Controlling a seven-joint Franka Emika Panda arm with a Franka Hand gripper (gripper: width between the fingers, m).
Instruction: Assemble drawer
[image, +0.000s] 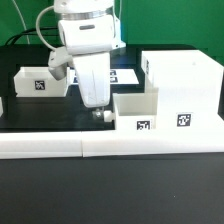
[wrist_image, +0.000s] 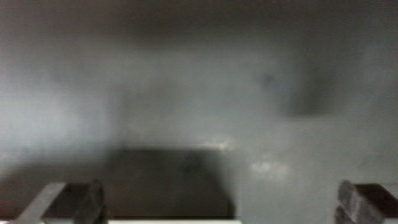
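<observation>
Hanging low, the white two-finger gripper (image: 98, 114) sat just beside a small white open-topped plastic tray (image: 135, 106) by the tall white plastic box housing (image: 185, 85); a second white tray (image: 40, 82) lay well apart. Only the wrist view (blurred) showed its fingers (wrist_image: 68, 203) spread, empty.

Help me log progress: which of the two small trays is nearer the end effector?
The tray beside the tall housing: the end effector hangs close by it. The other tray sits farther off.

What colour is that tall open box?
The tall box is white with a black-and-white square tag, best seen in the exterior view.
</observation>
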